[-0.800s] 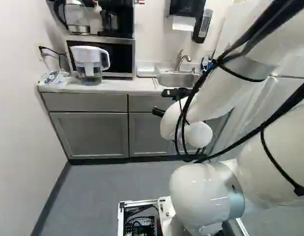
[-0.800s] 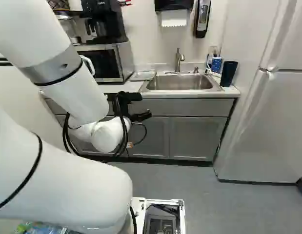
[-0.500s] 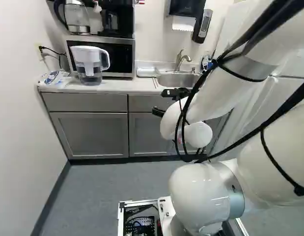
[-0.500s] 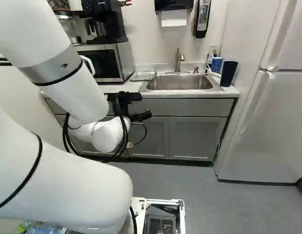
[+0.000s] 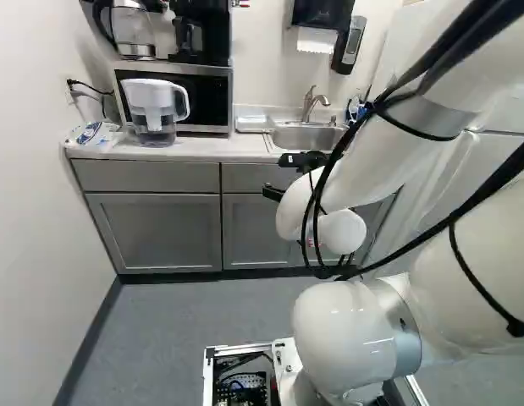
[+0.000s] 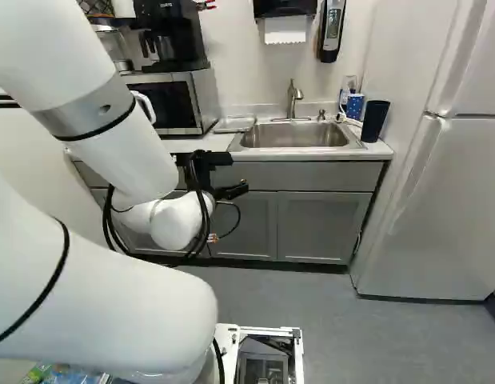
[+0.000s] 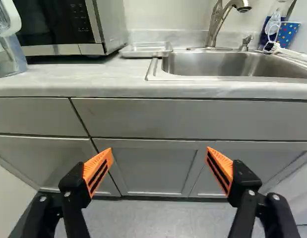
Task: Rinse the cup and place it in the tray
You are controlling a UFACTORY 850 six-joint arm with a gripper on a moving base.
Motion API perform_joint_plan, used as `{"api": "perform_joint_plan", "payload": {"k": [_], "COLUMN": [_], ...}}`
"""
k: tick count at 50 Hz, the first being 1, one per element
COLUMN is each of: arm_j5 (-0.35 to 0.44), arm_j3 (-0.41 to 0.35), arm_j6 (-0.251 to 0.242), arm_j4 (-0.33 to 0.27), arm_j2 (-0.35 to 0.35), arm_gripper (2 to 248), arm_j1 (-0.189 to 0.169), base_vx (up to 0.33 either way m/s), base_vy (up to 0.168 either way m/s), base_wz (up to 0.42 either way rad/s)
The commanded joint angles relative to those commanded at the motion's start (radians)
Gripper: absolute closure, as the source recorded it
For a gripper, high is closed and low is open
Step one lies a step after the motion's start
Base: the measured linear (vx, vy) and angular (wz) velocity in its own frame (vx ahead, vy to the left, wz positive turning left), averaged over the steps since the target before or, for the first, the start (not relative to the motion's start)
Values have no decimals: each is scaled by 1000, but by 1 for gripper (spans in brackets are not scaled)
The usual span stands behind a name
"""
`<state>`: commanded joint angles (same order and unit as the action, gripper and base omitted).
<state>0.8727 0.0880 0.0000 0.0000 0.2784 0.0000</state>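
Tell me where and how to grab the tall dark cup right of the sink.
Likely best: come level over the counter's front edge, claw open, and close around the tall dark cup at mid-height. It stands upright near that edge, its front exposed; the dotted cup stands close behind.

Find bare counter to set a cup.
Bare: white counter between the clear plastic pitcher and the steel sink, in front of the shallow tray. Crowded: right of the sink in the right base view: blue dotted cup, tall dark cup.
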Motion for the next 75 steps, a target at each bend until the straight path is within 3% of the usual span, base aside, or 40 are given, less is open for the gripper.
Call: {"api": "perform_joint_plan", "payload": {"k": [75], "arm_j5": [0], "arm_j3": [158], "arm_j6": [0], "arm_j4": [0], "arm_j2": [11], "arm_gripper": [3], "arm_j1": [0], "base_vx": [0], "base_vy": [0], "base_wz": [0]}}
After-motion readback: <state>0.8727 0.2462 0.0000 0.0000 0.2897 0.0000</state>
